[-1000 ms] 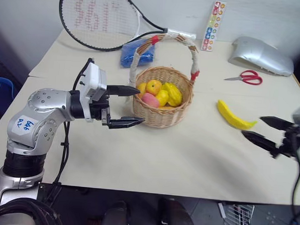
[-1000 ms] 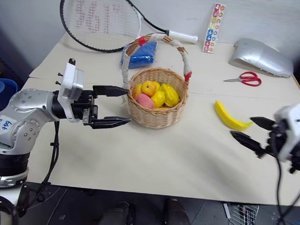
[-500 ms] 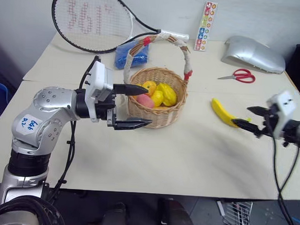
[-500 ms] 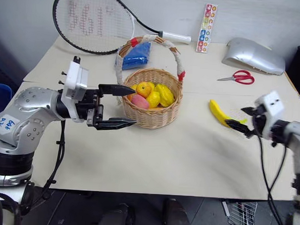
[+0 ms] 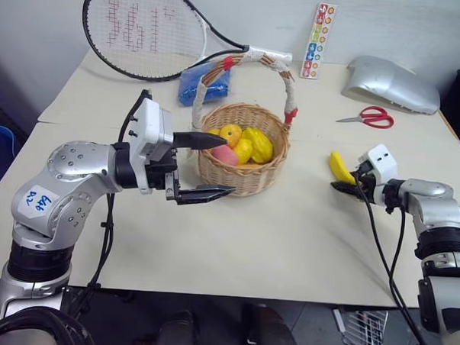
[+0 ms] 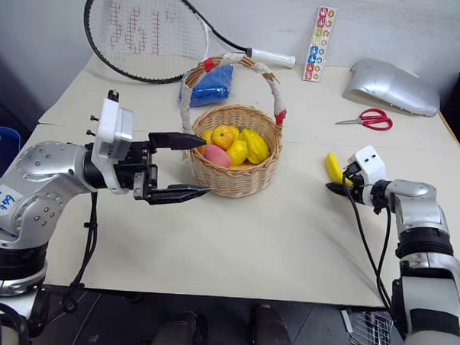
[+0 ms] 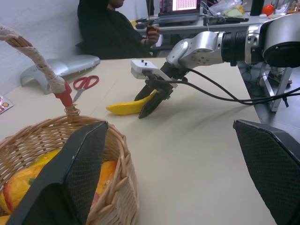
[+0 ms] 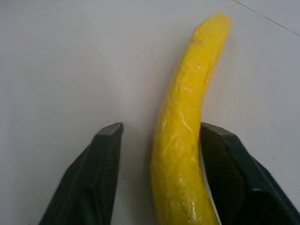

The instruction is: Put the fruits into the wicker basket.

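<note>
Your right pincer (image 8: pixel 157 173) has swung down from mid-air to straddle the banana (image 8: pixel 187 136) on the bench (image 6: pixel 234 241), its fingers narrowing but seemingly not yet clamped. That smooth, glossy curve could slip. Your left pincer (image 5: pixel 207 165) hangs wide open beside the woven wicker basket (image 5: pixel 245 181).

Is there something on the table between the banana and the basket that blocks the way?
Nothing visible does. The table is bare between the banana and the basket; the left hand hovers at the basket's other side.
</note>
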`<control>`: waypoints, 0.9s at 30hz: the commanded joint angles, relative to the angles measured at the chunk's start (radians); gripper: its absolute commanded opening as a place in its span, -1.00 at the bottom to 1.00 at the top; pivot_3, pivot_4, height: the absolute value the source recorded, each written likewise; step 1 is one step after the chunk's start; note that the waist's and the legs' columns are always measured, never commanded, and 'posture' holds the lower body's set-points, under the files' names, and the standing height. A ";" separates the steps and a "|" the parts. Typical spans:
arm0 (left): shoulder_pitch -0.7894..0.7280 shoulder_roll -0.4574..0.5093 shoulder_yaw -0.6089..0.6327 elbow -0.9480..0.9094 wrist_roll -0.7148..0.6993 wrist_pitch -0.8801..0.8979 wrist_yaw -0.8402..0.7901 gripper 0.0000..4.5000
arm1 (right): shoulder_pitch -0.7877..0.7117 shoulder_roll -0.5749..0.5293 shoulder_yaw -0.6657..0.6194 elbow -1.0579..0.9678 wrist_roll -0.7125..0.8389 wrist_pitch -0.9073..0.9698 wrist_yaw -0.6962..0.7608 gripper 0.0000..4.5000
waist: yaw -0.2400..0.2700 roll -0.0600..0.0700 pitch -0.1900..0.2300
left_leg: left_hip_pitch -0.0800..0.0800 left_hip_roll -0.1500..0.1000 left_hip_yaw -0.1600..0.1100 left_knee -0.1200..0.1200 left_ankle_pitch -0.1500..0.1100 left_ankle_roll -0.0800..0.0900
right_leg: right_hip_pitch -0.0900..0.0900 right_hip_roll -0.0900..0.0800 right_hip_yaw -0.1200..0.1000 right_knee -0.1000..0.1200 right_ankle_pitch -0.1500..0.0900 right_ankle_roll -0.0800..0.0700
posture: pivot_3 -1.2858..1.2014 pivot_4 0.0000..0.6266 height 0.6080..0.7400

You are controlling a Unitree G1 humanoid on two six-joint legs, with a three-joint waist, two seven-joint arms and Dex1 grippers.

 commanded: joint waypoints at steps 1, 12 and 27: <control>-0.001 0.018 0.039 -0.027 -0.020 -0.005 0.010 1.00 | 0.095 -0.052 -0.090 -0.226 0.127 0.098 0.105 -0.52 | 0.002 0.000 0.000 | 0.000 0.000 0.000 0.000 0.000 0.000 | 0.000 0.000 0.000 0.000 0.000 0.000 | 0.03 -0.52 1.00; 0.012 0.044 0.069 -0.020 -0.026 0.001 0.018 1.00 | 0.297 -0.025 -0.206 -1.129 0.608 0.560 0.034 -0.74 | -0.012 0.000 0.000 | 0.002 0.004 0.000 -0.001 -0.003 -0.003 | 0.000 0.000 0.000 0.001 0.000 0.000 | 0.03 -0.52 1.00; 0.001 0.040 0.059 -0.018 -0.019 -0.011 0.026 1.00 | -0.220 0.315 0.246 -0.810 0.147 0.403 -0.332 -0.74 | -0.001 0.000 0.000 | -0.020 -0.001 0.001 0.005 -0.001 0.001 | -0.022 -0.002 0.000 0.012 0.000 -0.001 | 0.03 -0.52 1.00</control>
